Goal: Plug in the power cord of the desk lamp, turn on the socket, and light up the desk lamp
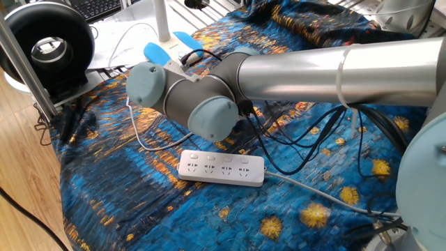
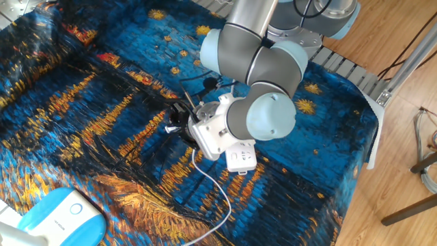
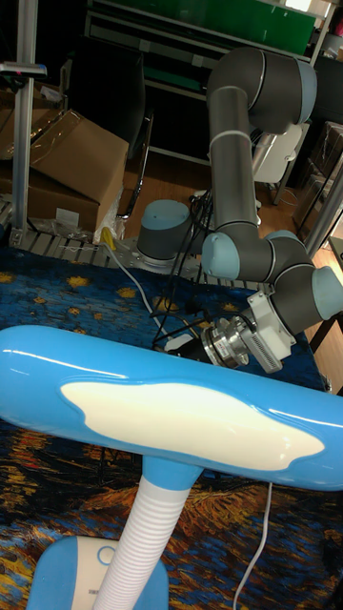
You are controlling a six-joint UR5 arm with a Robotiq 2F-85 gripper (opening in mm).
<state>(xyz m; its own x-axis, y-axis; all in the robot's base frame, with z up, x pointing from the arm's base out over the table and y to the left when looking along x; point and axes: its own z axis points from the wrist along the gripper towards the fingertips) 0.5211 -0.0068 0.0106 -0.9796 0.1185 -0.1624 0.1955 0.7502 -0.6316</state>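
White outlets on the socket [image 1: 221, 168] are all sitting empty near the table's middle, so you are working on step one. Your gripper [image 2: 179, 121] is hanging low just beside it; its grip I cannot tell. Power cord [image 2: 213, 188] and desk lamp [image 2: 60, 216] are waiting.

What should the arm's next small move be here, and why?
Probably ease the gripper down toward the end of the power cord, which runs up beneath the wrist, its plug hidden. The socket shows all four outlets empty. Whether the jaws already hold the plug is unclear.
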